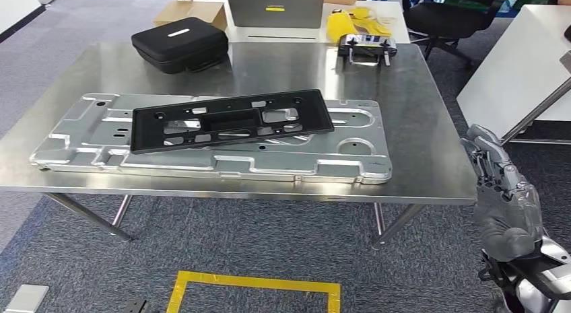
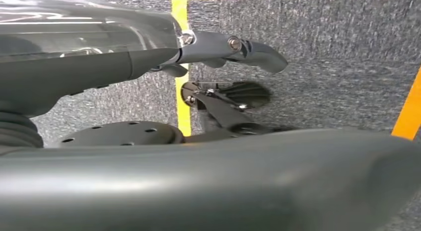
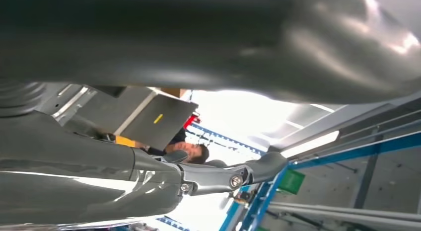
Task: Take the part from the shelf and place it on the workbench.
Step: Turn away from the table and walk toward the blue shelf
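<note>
A long black plastic part with several cut-outs lies flat on a large silver stamped panel, which rests on the steel workbench. My right hand is held up beside the workbench's right front corner, fingers stretched out and holding nothing. In the right wrist view the right hand shows straight fingers with nothing in them. In the left wrist view my left hand is over the grey carpet, fingers extended and empty.
At the back of the workbench sit a black zip case and a grey handled device. Behind are a grey laptop, yellow items, a cardboard box and a chair. A white table stands right. Yellow tape marks the floor. A person appears in the right wrist view.
</note>
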